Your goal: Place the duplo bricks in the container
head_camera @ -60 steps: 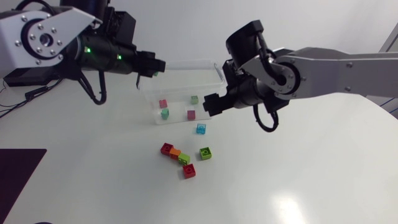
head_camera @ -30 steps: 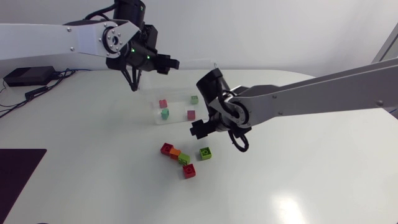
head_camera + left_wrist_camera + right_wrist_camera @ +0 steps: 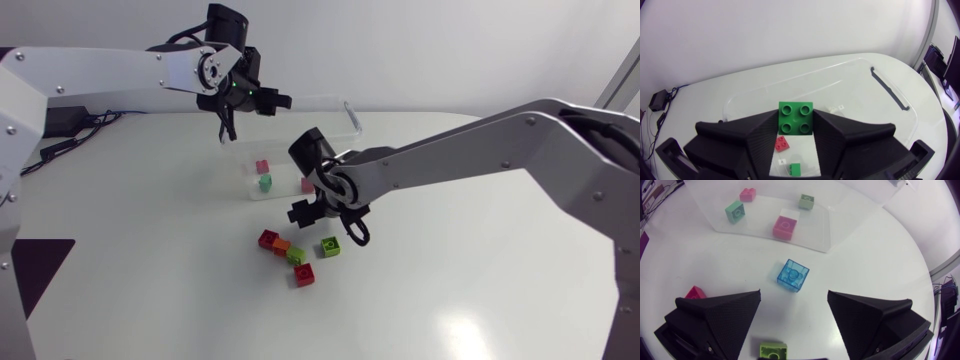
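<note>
Head view — left claw [image 3: 278, 100] with green brick [image 3: 796, 118] over container [image 3: 352, 112], right claw [image 3: 794, 296] spread

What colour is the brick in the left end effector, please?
The brick is green; left wrist view.

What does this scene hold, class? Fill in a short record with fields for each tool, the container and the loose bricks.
Left tool: shut on a green brick, above the container.
Right tool: open, low over the table, a blue brick just ahead of the gap between its fingers.
Container: clear, holding a red brick, teal brick, pink brick and pale green brick.
Loose on table: the blue brick, plus a cluster of five bricks.
</note>
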Motion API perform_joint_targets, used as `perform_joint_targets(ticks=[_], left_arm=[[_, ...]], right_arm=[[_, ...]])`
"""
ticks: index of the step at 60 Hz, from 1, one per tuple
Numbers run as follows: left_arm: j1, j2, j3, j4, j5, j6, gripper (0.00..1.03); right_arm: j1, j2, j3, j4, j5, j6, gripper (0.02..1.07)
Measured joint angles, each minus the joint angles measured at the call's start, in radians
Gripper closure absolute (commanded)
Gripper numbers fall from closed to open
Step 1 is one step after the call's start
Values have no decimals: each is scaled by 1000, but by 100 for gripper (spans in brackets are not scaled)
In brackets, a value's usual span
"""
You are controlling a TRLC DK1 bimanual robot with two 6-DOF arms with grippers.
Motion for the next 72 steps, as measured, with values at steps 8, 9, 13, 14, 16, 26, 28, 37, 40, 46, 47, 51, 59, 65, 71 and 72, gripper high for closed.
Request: perform_joint_targets(ticks=[8, 9, 13, 14, 16, 26, 28, 37, 40, 46, 47, 51, 59, 65, 71, 72], left_arm=[[4, 17, 14, -1, -18, 0, 17], [4, 18, 15, -1, -18, 0, 15], [5, 20, 18, -2, -18, 0, 12], [5, 20, 19, -3, -18, 0, 11], [5, 20, 19, -4, -18, 0, 8], [5, 18, 19, -5, -18, 0, 6], [5, 16, 18, -5, -18, 0, 6], [5, -20, -1, -8, -18, 0, 6], [5, -37, -8, -8, -18, 0, 6], [5, -75, -25, -8, -18, 0, 6], [4, -83, -29, -8, -18, 0, 6], [2, -111, -52, -8, -18, 0, 6], [-3, -155, -88, -7, -18, 0, 6], [-4, -175, -112, -4, -18, 0, 6], [-4, -192, -139, -1, -18, 0, 6], [-4, -194, -143, -1, -18, 0, 6]], right_arm=[[0, 51, 80, -40, 0, 15, 13], [0, 58, 89, -48, 0, 15, 13], [0, 75, 114, -77, 0, 19, 13], [0, 79, 122, -87, -1, 20, 13], [-1, 87, 134, -100, -1, 23, 13], [-3, 123, 180, -149, -1, 39, 13], [-3, 127, 188, -164, -1, 41, 13], [-3, 131, 203, -185, -3, 46, 15], [-4, 131, 205, -185, -6, 49, 15], [-6, 131, 206, -189, -17, 57, 14], [-7, 131, 206, -189, -20, 60, 14], [-11, 131, 206, -189, -27, 65, 14], [-23, 131, 206, -185, -38, 68, 14], [-35, 131, 206, -185, -47, 68, 14], [-49, 131, 206, -185, -58, 68, 14], [-50, 131, 206, -185, -60, 68, 14]])
